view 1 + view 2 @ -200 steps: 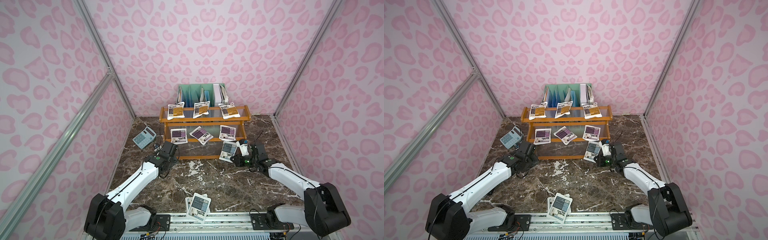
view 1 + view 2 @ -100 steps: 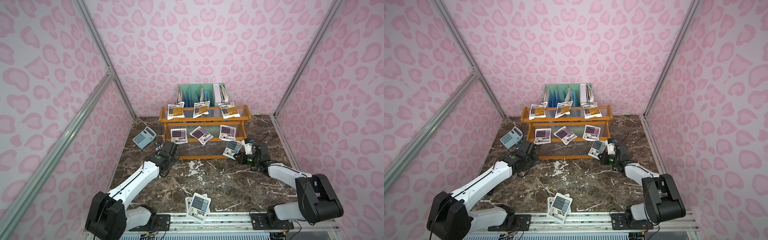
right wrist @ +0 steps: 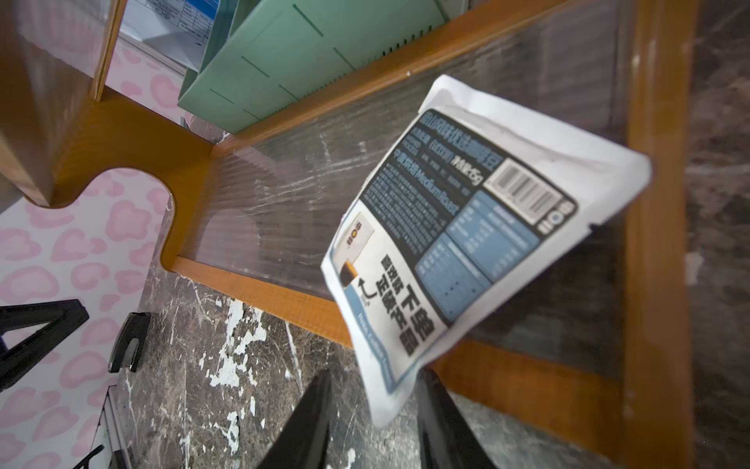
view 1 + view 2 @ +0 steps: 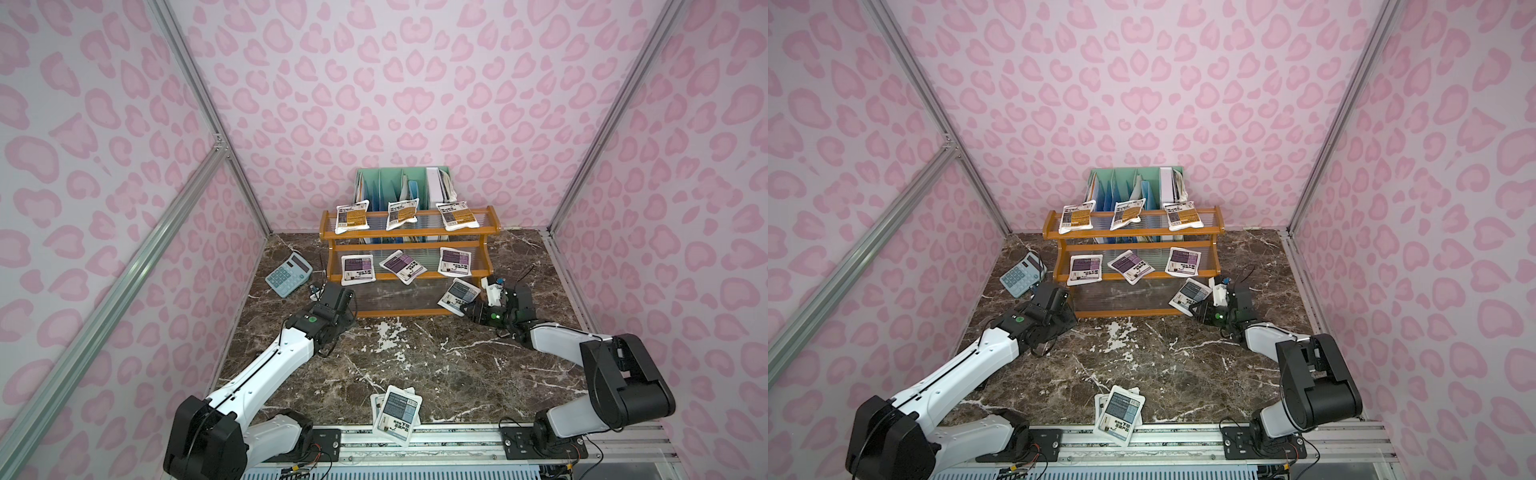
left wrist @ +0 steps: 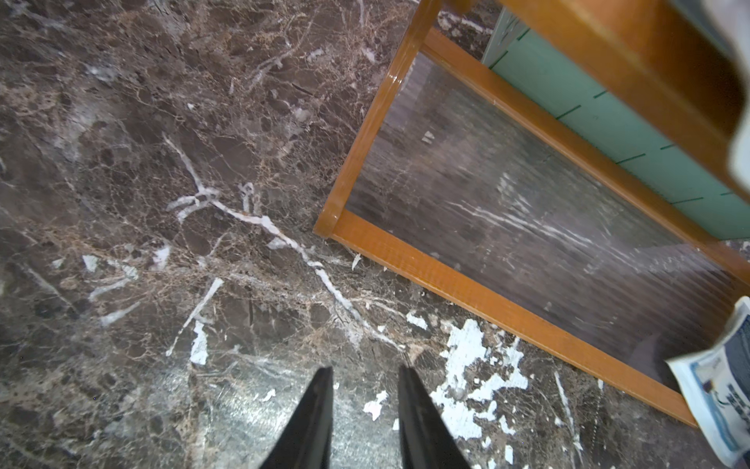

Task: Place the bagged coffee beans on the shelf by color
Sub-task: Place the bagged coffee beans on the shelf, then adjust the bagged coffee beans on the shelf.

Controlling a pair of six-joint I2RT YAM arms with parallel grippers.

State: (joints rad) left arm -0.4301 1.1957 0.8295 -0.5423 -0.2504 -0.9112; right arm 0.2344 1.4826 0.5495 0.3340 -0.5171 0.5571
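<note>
Checking the right gripper [image 3: 377, 379] first, we find its two black fingers [image 3: 312, 418] standing apart, not clamped on anything. The grey-blue pouch [image 3: 454, 243] has its lower corner btwn them. On one side of that corner we see bare table [image 3: 182, 365] in the gap. On the other side the corner sits against or just beside the second finger; we cannot tell which, as the pouch is blurred. The rest of the pouch extends away from the fingertips, tilted, label up, over the bottom tier of the shelf [image 3: 657, 203], w/ its lower part crossing the front rail.

In both top views the same pouch [image 4: 459, 296] [image 4: 1191, 296] sits at the bottom tier's end on the right-arm side, w/ the gripper low, just in front of it. We cannot tell whether it rests fully on the tier.

Left gripper [image 5: 363, 371]: fingers parted w/ a narrow gap, nothing btwn them, tips above bare marble near the shelf's opposite front corner.

Pos. of remaining stock:
- Three yellow-orange pouches [image 4: 401, 214] are on the top tier.
- Three purple pouches [image 4: 403, 266] are on the mid tier.
- Two more grey-blue pouches [image 4: 397, 411] are stacked at the near table edge, overhanging the base rail [image 4: 457, 436], well apart from both grippers.

A calculator [image 4: 289, 274] lies beside the shelf, and a green file rack [image 4: 399, 183] stands behind it.
</note>
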